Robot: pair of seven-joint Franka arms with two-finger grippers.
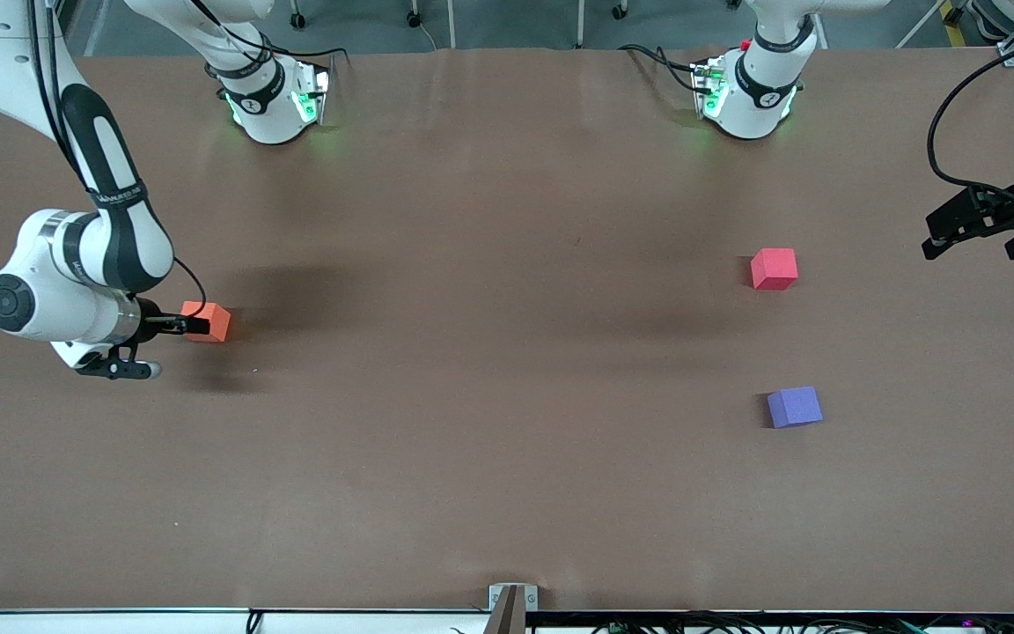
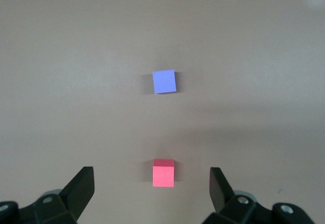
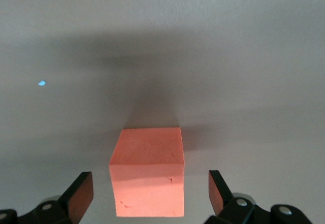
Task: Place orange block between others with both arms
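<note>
The orange block lies on the table toward the right arm's end. My right gripper is down at it, open, one finger on each side of the block with a gap on both sides. The others sit toward the left arm's end: the pinkish-red cube, and nearer the front camera the purple cube. My left gripper hangs open and holds nothing, high over the table at the left arm's end.
The brown table is bare between the orange block and the two cubes. The arm bases stand along the table's edge farthest from the front camera. A black cable loops by the left gripper.
</note>
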